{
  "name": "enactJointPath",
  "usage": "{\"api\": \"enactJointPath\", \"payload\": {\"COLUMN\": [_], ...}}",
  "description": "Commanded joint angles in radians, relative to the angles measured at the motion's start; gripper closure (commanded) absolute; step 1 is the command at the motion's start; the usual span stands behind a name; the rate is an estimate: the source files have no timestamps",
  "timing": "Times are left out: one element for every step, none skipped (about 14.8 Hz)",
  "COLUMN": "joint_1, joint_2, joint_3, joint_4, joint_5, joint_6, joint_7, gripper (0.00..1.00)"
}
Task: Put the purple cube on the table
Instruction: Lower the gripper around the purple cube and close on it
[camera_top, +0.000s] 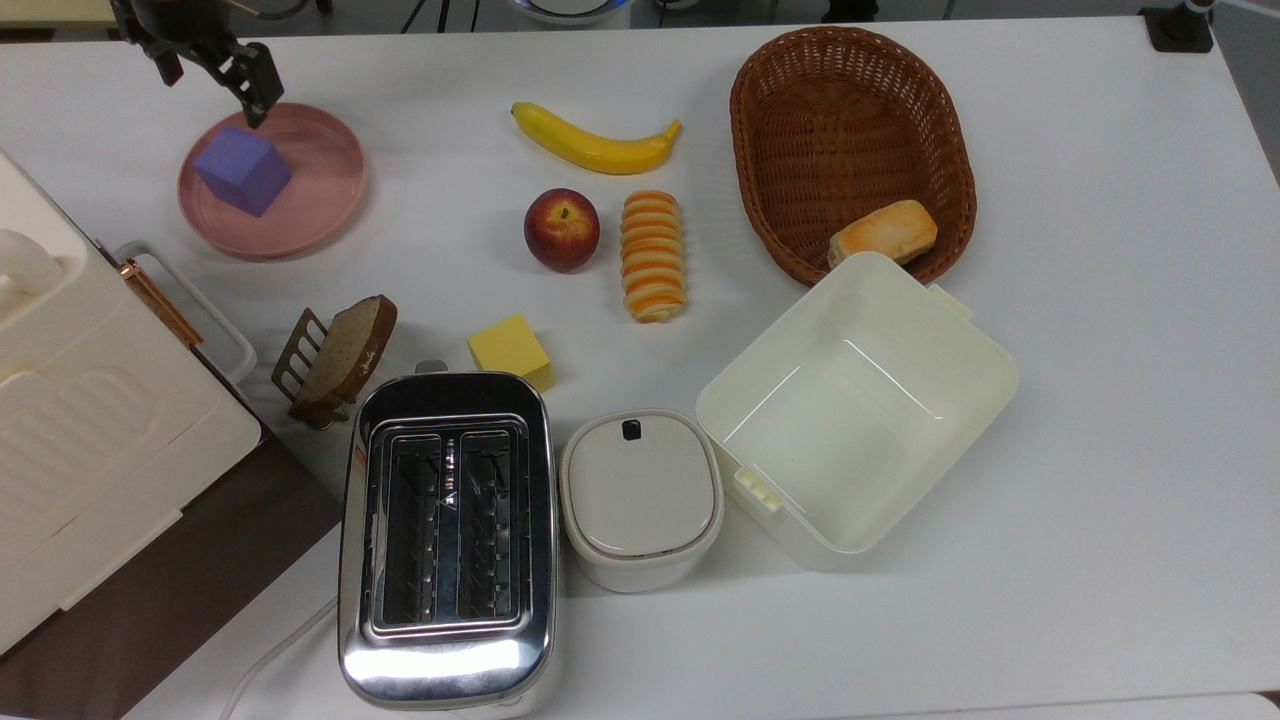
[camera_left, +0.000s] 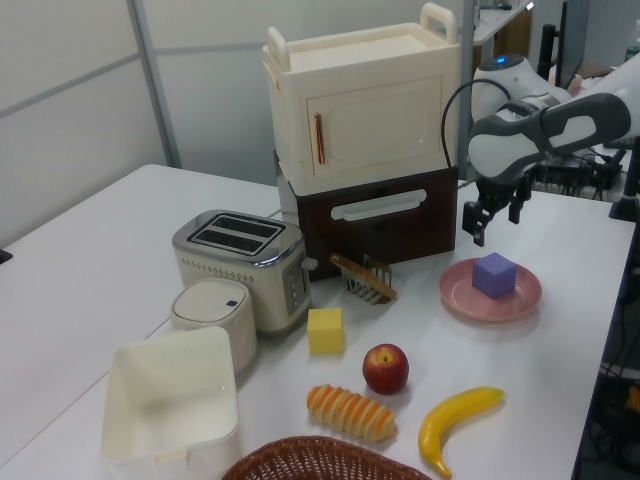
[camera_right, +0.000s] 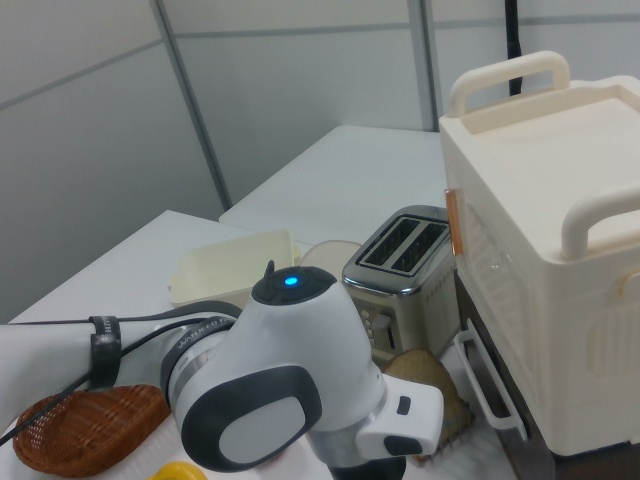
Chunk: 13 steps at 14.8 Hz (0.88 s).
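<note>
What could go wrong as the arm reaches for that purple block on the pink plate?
The end effector hovers open beside the purple cube, which sits turned at an angle on the pink plate; a misaligned grip might squeeze its corners and let it slip. Pushing down could also tip or slide the plate. The big cream cabinet stands close, so a wide swing might bump it.
</note>
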Motion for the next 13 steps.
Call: {"api": "enactJointPath", "payload": {"joint_1": [-0.012,-0.012,-0.017,-0.018,-0.019,-0.019,-0.019,-0.019,-0.020,-0.019,-0.019,-0.019,-0.019], "joint_2": [0.003,0.004,0.007,0.012,0.017,0.023,0.026,0.036,0.043,0.053,0.059,0.066,0.079], "joint_3": [0.000,0.000,-0.003,-0.027,-0.037,-0.040,-0.043,-0.044,-0.046,-0.055,-0.063,-0.066,-0.066], "joint_4": [-0.029,-0.029,-0.032,-0.031,-0.031,-0.031,-0.031,-0.032,-0.032,-0.031,-0.031,-0.031,-0.031], "joint_5": [0.000,0.009,0.069,0.145,0.172,0.183,0.186,0.190,0.204,0.221,0.242,0.253,0.253], "joint_6": [0.033,0.042,0.074,0.079,0.081,0.081,0.081,0.081,0.081,0.081,0.082,0.088,0.096], "joint_7": [-0.214,-0.211,-0.209,-0.209,-0.209,-0.211,-0.209,-0.209,-0.208,-0.208,-0.208,-0.208,-0.208], "gripper": [0.00,0.00,0.00,0.00,0.00,0.00,0.00,0.00,0.00,0.00,0.00,0.00,0.00]}}
